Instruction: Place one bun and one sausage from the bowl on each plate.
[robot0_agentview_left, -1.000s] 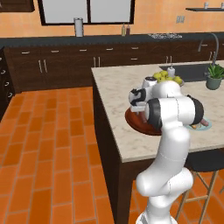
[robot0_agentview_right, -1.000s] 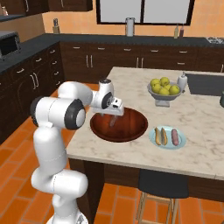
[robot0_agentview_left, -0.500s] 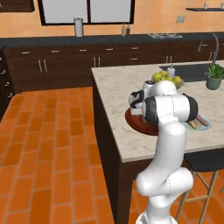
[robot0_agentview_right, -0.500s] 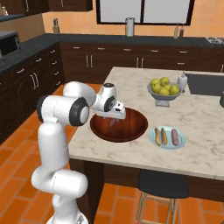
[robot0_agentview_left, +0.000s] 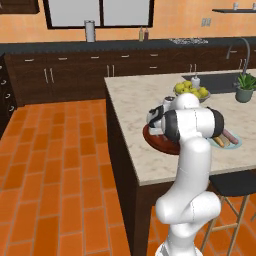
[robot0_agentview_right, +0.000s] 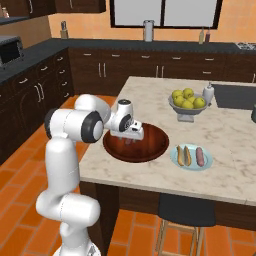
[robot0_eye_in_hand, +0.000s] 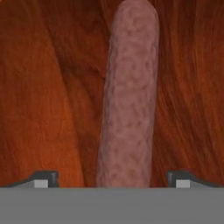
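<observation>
— Sausage (robot0_eye_in_hand: 129, 96) sits lengthwise between the two fingertips (robot0_eye_in_hand: 41, 178), lying on the floor of the bowl (robot0_agentview_right: 155, 145); what's the worry?

— Gripper (robot0_agentview_right: 131, 140) is spread wide, a tip on either side of the sausage and neither one touching it, so it holds nothing yet. My guess is the round skin could roll on the curved wood as the tips close, and one would reach it first and nudge it away.

— Anything else in the bowl to snag on?

— Around the sausage I see just bare wood grain. The hand hides part of the bowl from the base cameras, but I can see the buns on the plate beside it.

— And room for carrying it out?

— The bowl's rim is low, but the lift must clear it. One plate (robot0_agentview_right: 205, 163) lies just beside the bowl, already bearing food, and the grey fruit bowl (robot0_agentview_right: 187, 104) stands behind it. The bowl is near the table (robot0_agentview_right: 235, 170) edge on the robot's side, so a drop there might reach the floor
</observation>
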